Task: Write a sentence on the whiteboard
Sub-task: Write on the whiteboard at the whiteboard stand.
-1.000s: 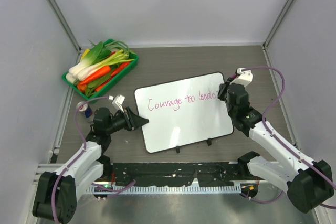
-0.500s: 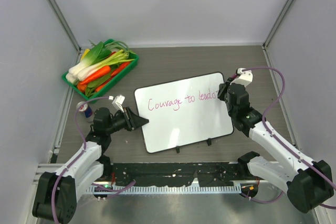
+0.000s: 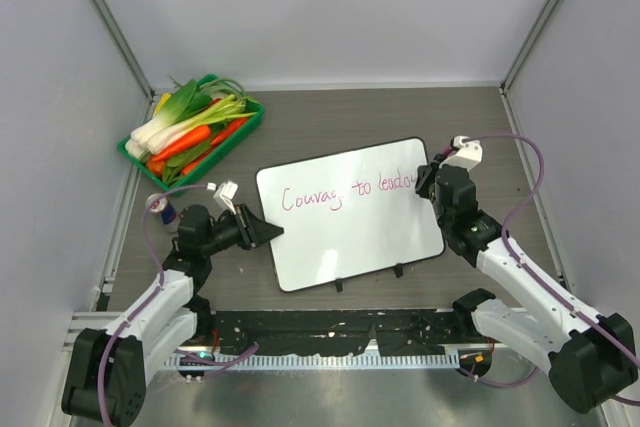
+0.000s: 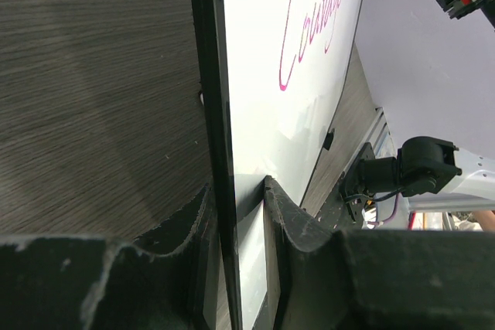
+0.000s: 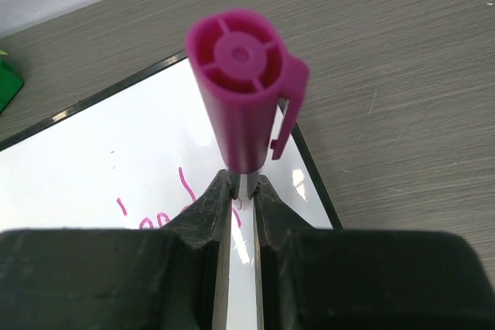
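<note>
The whiteboard [image 3: 350,237] lies tilted on the table, and the sentence [image 3: 345,192] runs across it in pink cursive. My left gripper [image 3: 268,232] is shut on the board's left edge. In the left wrist view the black frame [image 4: 219,113] stands between the fingers [image 4: 286,214], with the sentence [image 4: 313,28] beyond them. My right gripper [image 3: 425,183] is at the right end of the line, shut on a magenta marker [image 5: 244,90]. That gripper [image 5: 242,183] holds the marker upright over the whiteboard [image 5: 93,152], near the last pink strokes [image 5: 186,183]. The tip is hidden.
A green tray [image 3: 137,150] of leeks and carrots sits at the back left. A small can [image 3: 165,210] stands behind my left arm. Enclosure walls close in on both sides, and a black rail [image 3: 330,332] runs along the near edge.
My right gripper has shifted slightly toward the near edge with the marker, and the last word has gained a stroke. The left arm and the board have not moved.
</note>
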Controlling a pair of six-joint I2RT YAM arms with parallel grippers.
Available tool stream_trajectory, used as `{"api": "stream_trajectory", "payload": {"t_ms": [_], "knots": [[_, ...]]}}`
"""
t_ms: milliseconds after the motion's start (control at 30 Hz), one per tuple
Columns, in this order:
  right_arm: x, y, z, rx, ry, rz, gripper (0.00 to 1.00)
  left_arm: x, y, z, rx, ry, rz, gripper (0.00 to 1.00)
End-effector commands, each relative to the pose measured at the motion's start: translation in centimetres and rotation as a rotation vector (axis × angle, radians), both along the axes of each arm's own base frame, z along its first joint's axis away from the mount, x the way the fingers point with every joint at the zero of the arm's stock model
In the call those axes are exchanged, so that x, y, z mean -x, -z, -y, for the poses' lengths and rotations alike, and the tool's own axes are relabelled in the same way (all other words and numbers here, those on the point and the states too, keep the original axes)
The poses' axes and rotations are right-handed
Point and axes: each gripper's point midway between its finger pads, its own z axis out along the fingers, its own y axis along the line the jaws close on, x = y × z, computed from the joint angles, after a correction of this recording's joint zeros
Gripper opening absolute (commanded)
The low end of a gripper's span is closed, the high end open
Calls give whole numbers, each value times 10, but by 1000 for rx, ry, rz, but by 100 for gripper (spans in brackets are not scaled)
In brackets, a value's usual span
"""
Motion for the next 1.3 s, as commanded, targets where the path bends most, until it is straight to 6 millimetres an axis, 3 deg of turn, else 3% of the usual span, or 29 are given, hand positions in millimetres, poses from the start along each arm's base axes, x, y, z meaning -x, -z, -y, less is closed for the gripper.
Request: {"api": "stream_trajectory", "payload": {"t_ms": [0, 400, 733, 1100, 1267], "knots": [[10, 18, -1, -12, -19, -49, 1, -6, -2, -3, -27, -17, 56, 0], [12, 17, 2, -8, -10, -44, 1, -6, -3, -3, -26, -15, 58, 0], [-2, -7, 1, -25, 16, 12, 1, -5, -2, -3, -26, -11, 55, 0], [-5, -14, 4, -19, 42, 29, 1, -5, -3, -3, -24, -12, 57, 0], [-11, -26, 2, -36, 43, 66, 1, -5, -3, -3, -23, -11, 57, 0]]}}
